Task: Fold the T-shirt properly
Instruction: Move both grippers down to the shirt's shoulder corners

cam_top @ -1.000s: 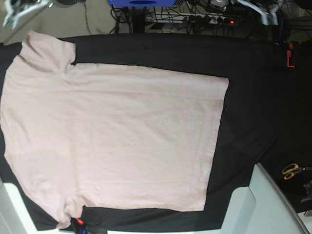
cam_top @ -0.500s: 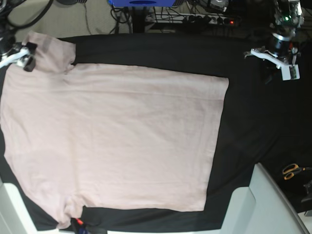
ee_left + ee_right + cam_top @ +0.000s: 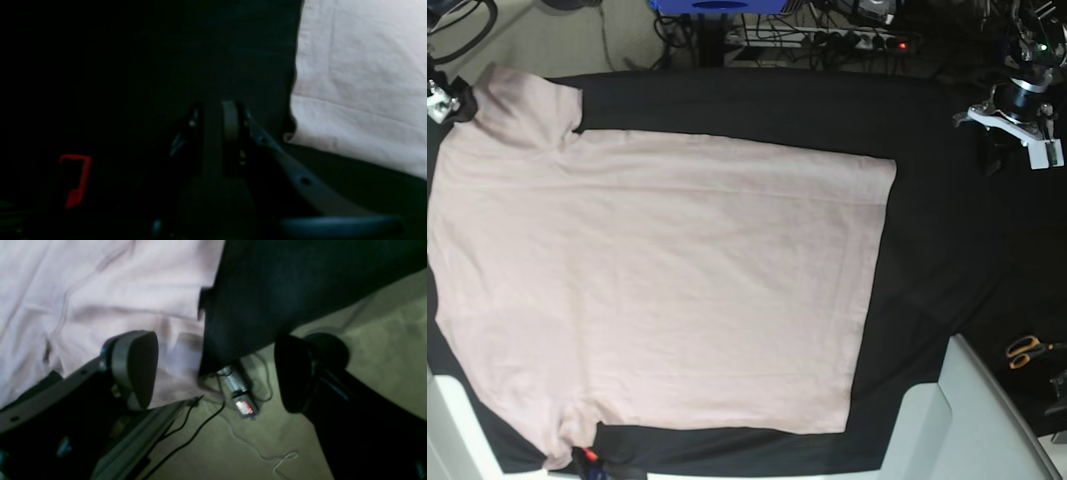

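You see the T-shirt (image 3: 657,280) spread flat across the black-clothed tabletop (image 3: 947,230), hem edge toward the base view's right, one sleeve at the top left corner and another at the bottom left. Right gripper (image 3: 213,373) sits at that top-left sleeve: in the right wrist view its fingers (image 3: 135,368) stand wide apart, one pad over the pink cloth near the sleeve edge, the other out past the tabletop edge over the floor (image 3: 383,323), nothing between them. You can't tell if the near pad touches the cloth. A cable (image 3: 186,440) and a small device (image 3: 240,396) lie on the floor below. In the base view that arm shows only as a small bit at the far left edge (image 3: 442,100), just beside the sleeve. Left gripper (image 3: 217,123) is over bare black cloth, well apart from the shirt's hem; in the left wrist view the shirt's corner (image 3: 353,93) fills the upper right, off to the side of the fingers (image 3: 230,120). Those fingers look nearly together with a thin gap, gripping nothing; the view is dark. A red clip (image 3: 75,178) lies off to the left. In the base view the left arm (image 3: 1017,115) reaches in at the top right, wrist angled down toward the tabletop. Orange-handled scissors (image 3: 1027,350) lie at the right edge.
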Robot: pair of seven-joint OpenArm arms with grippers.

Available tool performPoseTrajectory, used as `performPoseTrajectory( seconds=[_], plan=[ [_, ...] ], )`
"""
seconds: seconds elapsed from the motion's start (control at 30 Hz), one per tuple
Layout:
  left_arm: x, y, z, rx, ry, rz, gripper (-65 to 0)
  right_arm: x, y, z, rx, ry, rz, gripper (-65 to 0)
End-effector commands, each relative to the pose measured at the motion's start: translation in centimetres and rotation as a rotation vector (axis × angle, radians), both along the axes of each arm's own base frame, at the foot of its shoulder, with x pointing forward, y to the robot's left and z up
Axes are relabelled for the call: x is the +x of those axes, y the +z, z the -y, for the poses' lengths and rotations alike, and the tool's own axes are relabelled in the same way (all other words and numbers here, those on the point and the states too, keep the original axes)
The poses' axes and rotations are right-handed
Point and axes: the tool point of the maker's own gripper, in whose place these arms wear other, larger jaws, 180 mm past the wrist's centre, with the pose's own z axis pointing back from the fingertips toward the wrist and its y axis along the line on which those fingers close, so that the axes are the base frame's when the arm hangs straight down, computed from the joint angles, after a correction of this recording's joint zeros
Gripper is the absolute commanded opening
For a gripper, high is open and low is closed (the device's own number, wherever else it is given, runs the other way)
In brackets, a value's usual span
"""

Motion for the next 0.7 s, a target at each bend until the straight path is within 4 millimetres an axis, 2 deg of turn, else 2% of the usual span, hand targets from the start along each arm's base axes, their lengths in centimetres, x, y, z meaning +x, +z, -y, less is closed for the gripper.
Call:
performPoseTrajectory(
  seconds=[0.0, 0.1, 0.27, 0.33, 0.4, 0.5, 0.6, 0.67],
  plan=[
    [0.1, 1.0, -1.0, 0.021, 0.012, 0.030, -55.1, 0.5, 0.8, 1.1, -0.032, 0.003, 0.030, -13.5],
    [-0.2, 1.1, -1.6, 0.026, 0.028, 0.029, -55.1, 0.6, 1.1, 1.2, -0.040, 0.008, 0.032, -13.5],
    [-0.5, 0.6, -1.6, 0.017, 0.037, 0.018, -55.1, 1.4, 3.7, 1.9, -0.132, 0.081, 0.028, -13.5],
    [-0.5, 0.5, -1.5, 0.014, 0.035, 0.016, -55.1, 1.8, 4.1, 2.0, -0.146, 0.092, 0.032, -13.5],
    [-0.5, 0.4, -1.5, 0.012, 0.037, 0.016, -55.1, 2.4, 3.8, 1.7, -0.125, 0.085, 0.043, -13.5],
    [-0.5, 0.4, -1.5, 0.012, 0.037, 0.016, -55.1, 2.2, 1.8, 0.7, -0.048, 0.066, 0.027, -13.5],
    [-0.7, 0.4, -1.6, 0.013, 0.038, 0.012, -55.1, 2.3, 1.1, 0.8, -0.023, 0.050, 0.033, -13.5],
    [-0.8, 0.4, -1.6, 0.014, 0.039, 0.011, -55.1, 2.5, 0.4, -0.1, 0.004, 0.070, 0.023, -13.5]
  ],
)
